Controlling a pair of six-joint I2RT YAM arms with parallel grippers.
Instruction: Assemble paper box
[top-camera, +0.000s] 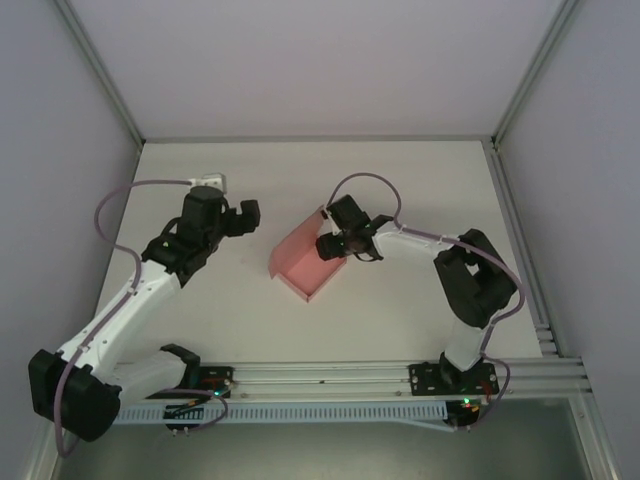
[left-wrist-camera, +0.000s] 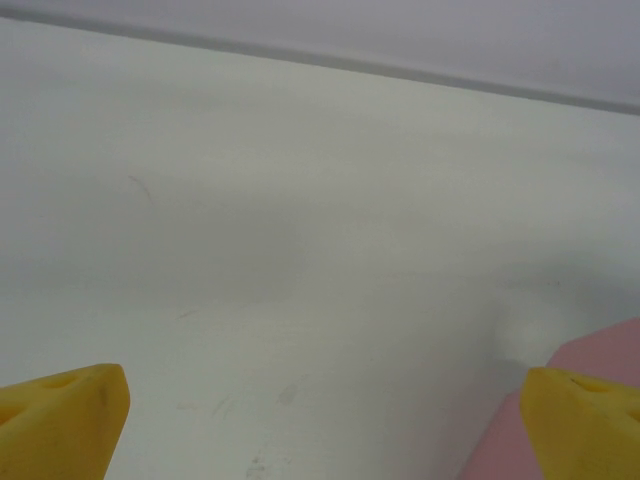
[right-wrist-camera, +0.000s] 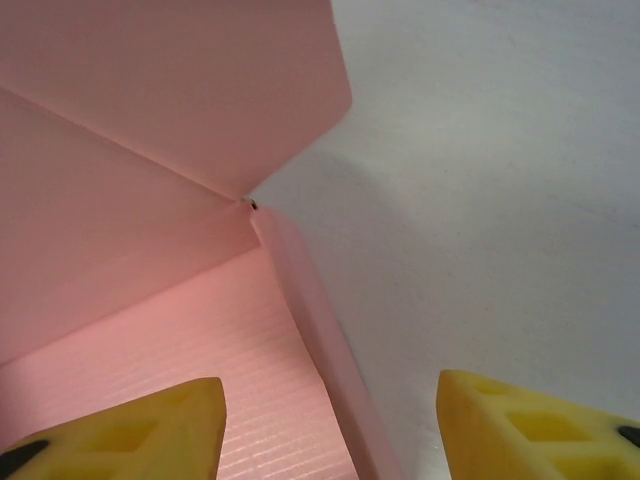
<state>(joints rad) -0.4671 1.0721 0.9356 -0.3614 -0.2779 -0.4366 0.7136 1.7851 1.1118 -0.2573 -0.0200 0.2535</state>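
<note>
The worktop (top-camera: 300, 170) is plain matt white, with faint scuffs showing in the left wrist view. Near its middle lies the pink paper box (top-camera: 303, 262), partly folded: its base is flat on the surface, with a low side wall raised and a broad flap standing up. A small pale camera (top-camera: 210, 181) sits on the left arm's wrist. A metal rail (top-camera: 330, 375) runs along the near edge.

The left gripper (top-camera: 243, 216) points toward three o'clock, jaws wide. The right gripper (top-camera: 333, 243) points toward nine o'clock, jaws parted.
</note>
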